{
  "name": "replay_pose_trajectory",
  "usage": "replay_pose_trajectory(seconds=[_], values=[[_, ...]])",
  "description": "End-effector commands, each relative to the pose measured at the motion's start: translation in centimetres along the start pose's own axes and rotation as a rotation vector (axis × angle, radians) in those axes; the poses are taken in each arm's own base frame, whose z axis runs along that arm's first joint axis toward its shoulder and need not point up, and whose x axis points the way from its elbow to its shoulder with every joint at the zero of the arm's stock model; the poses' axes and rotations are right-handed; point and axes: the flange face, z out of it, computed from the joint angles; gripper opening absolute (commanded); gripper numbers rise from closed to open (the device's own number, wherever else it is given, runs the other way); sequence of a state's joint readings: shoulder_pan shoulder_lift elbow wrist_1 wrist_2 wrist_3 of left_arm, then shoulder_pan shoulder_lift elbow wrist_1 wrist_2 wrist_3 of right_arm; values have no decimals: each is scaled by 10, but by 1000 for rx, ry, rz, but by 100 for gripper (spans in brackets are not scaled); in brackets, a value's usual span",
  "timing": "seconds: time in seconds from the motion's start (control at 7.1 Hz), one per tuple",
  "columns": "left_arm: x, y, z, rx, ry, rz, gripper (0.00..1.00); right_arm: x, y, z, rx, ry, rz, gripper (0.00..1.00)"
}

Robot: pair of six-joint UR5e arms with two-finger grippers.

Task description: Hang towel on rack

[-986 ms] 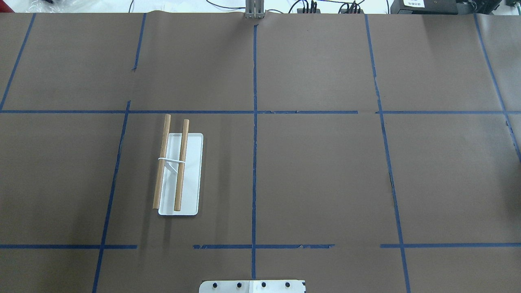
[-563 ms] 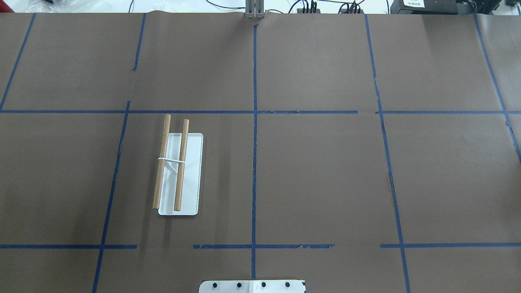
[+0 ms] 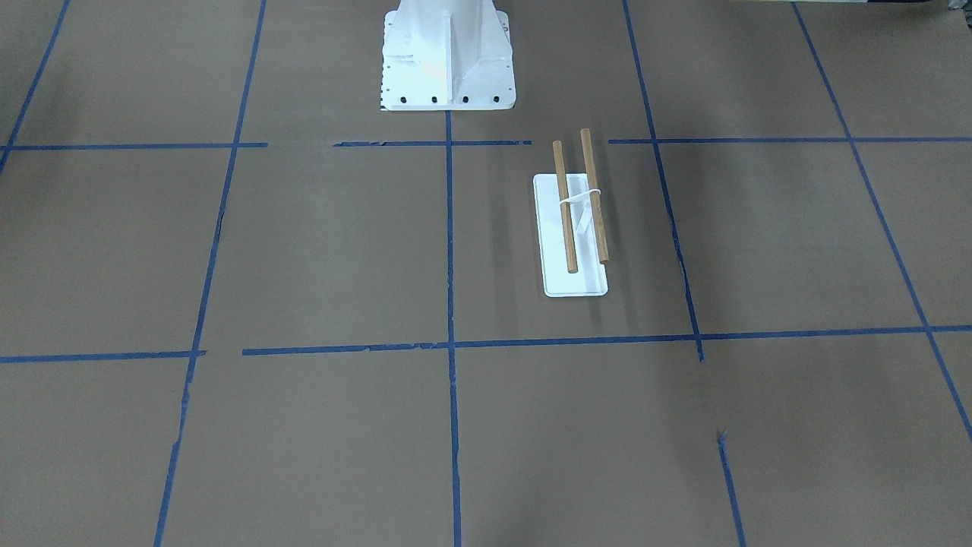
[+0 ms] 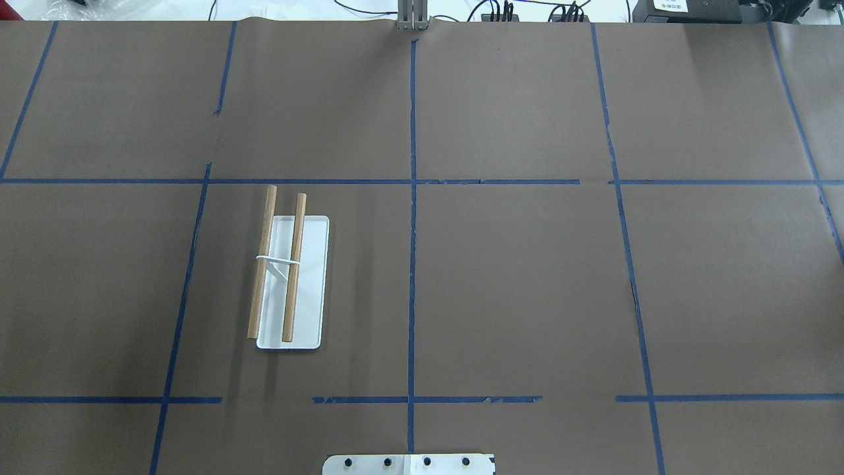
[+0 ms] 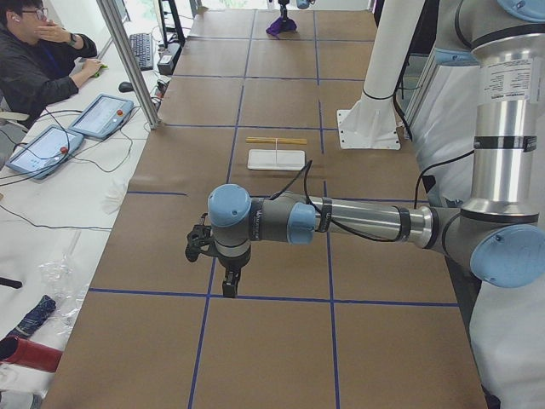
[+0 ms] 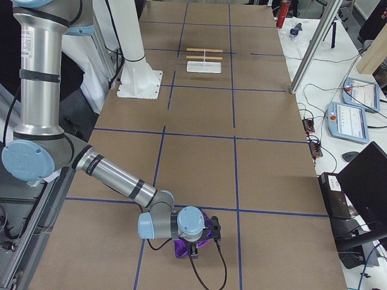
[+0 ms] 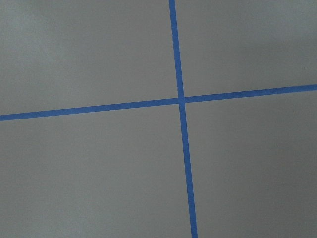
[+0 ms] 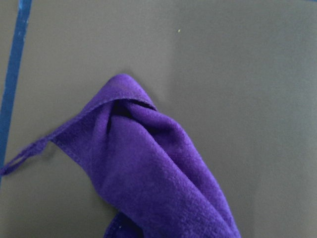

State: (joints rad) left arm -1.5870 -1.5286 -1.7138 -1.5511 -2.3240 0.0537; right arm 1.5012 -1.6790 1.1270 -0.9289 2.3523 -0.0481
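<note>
The rack [image 4: 280, 264] has two light-brown dowels on a thin white support over a flat white base [image 4: 310, 290]; it also shows in the front view [image 3: 577, 205] and, far off, in both side views [image 5: 277, 141] [image 6: 204, 53]. The purple towel [image 8: 158, 168] lies crumpled on the brown table under my right wrist [image 6: 181, 248], far from the rack. My right gripper [image 6: 192, 244] is right over the towel; I cannot tell if it is open or shut. My left gripper [image 5: 230, 285] points down near a tape cross; I cannot tell its state.
The large white bolted pedestal [image 3: 448, 53] stands at the robot's side of the table. Blue tape lines [image 7: 181, 99] grid the brown paper. An operator [image 5: 38, 51] sits beyond the table's far edge with tablets and cables.
</note>
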Motion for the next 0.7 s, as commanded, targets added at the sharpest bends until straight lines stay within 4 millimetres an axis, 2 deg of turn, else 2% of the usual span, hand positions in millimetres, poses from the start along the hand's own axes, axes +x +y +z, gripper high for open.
replay_pose_trajectory(seconds=[0.0,0.14,0.56], values=[[2,0,-3,6,0,5,100,-4,-2,3,-9,2,-10,64],[5,-1,-6,11,-1,8,100,-4,-1,4,-8,2,-20,1],[5,-1,-6,11,-1,8,100,-8,-3,0,2,-8,-51,0]])
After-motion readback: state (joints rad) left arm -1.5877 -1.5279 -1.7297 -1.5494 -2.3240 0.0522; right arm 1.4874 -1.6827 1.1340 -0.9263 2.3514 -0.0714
